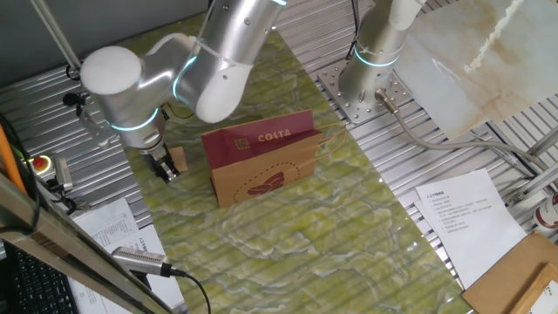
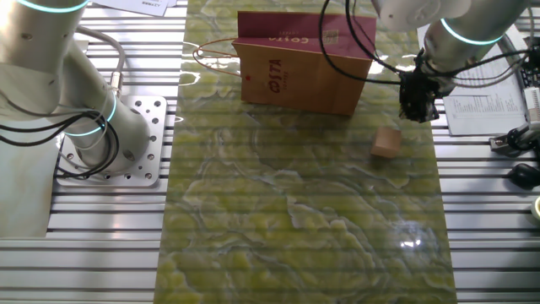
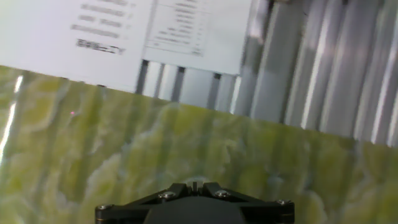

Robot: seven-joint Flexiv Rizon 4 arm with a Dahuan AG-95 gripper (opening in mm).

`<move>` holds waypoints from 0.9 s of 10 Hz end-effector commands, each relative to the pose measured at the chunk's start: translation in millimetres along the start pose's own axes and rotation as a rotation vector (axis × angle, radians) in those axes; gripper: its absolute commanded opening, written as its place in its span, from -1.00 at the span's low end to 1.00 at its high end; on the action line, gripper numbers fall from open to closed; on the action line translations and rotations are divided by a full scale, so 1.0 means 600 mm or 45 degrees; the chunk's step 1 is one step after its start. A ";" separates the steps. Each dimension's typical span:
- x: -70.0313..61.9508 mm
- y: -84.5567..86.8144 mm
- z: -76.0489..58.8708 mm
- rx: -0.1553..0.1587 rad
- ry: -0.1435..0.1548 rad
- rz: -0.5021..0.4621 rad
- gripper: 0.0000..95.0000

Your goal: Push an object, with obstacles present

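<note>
Silver-white rounded arm (image 1: 218,52) with glowing cyan joint rings, black cables, and a black pincer (image 1: 165,168).

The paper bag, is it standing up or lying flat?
Lying down: the paper bag rests on its narrow side on the green mat, handles spread out.

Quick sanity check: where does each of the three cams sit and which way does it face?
One fixed view: high, off one side of the green mat, looking down; shows the arm, pincer beside the wooden cube and the COSTA bag.
The other fixed view: high on the opposite side, looking down; a second arm's base at left, pincer above the cube.
Hand view: on the wrist, aimed down at mat edge and papers; only the pincer's base shows.
Both fixed views share cube, bag, mat.
</note>
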State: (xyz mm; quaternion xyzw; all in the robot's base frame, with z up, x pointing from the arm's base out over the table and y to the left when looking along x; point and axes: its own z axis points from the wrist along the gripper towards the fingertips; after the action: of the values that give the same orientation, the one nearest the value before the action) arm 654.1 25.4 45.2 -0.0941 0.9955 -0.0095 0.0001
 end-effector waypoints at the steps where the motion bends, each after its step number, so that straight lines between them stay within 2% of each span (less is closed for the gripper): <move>1: 0.000 -0.023 0.006 0.016 -0.001 -0.110 -1.00; 4: 0.004 -0.059 0.018 0.027 0.000 -0.150 -1.00; 6: 0.009 -0.075 0.020 0.019 0.008 -0.159 -1.00; 9: 0.008 -0.071 0.019 -0.038 -0.002 -0.132 -1.00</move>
State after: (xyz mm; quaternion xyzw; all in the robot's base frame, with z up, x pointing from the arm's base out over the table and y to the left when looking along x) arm 656.7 -18.7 35.0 -0.1572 0.9875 0.0053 -0.0040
